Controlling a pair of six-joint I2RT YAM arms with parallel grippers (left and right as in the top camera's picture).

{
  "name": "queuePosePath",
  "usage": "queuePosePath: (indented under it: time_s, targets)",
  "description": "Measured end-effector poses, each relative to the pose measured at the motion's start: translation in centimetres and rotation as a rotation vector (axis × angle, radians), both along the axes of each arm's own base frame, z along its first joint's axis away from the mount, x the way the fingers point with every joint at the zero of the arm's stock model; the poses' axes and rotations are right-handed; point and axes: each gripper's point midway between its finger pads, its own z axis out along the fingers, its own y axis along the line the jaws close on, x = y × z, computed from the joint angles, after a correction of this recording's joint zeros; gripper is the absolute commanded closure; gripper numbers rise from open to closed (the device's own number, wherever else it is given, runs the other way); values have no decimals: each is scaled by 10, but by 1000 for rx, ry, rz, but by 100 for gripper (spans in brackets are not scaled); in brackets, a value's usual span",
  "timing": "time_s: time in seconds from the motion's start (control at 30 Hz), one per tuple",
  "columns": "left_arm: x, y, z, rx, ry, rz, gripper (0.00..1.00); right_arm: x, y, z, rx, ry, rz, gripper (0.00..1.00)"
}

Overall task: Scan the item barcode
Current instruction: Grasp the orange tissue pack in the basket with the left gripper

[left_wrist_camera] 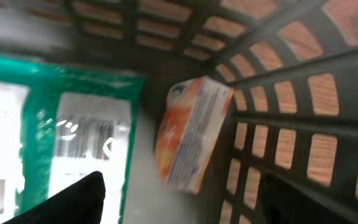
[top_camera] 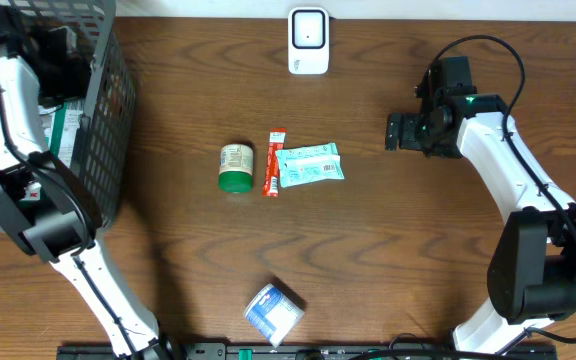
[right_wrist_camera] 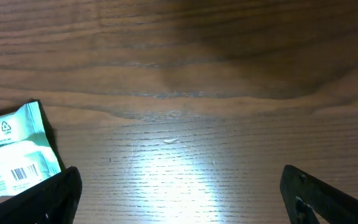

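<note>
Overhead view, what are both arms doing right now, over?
Left gripper open inside basket, above green packet and orange box. Right gripper open, empty, beside teal packet. Scanner unobstructed.

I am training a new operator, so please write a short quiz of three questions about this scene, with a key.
1. True or false: the left gripper is inside the basket.
2. What lies between the green-lidded jar and the teal packet? A) a spoon B) the red stick packet C) a cup
3. In one word: is the right gripper open or shut?
Key: 1 true; 2 B; 3 open.
</note>
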Motion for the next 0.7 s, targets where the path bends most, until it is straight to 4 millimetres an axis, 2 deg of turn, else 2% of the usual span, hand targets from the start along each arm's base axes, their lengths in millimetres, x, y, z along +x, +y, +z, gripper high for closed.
queuePosePath:
  time_s: [0.27, 0.3, 0.33, 0.4, 0.57, 0.7]
  targets:
    - [-2, -3, -31, 33, 31, -5, 30, 0, 0, 0, 0, 0, 0, 1]
    - [-3, -3, -35, 32, 35, -4, 34, 0, 0, 0, 0, 0, 0, 1]
    - [-4, -3, -39, 32, 43, -3, 43, 0, 0, 0, 0, 0, 0, 1]
    - [-9, -4, -47, 33, 61, 0, 53, 0, 0, 0, 0, 0, 0, 1]
    - [-6, 0, -49, 55, 51, -1, 85, 0, 0, 0, 0, 0, 0, 1]
    - [-4, 2, -48, 67, 39, -4, 87, 0, 0, 0, 0, 0, 0, 1]
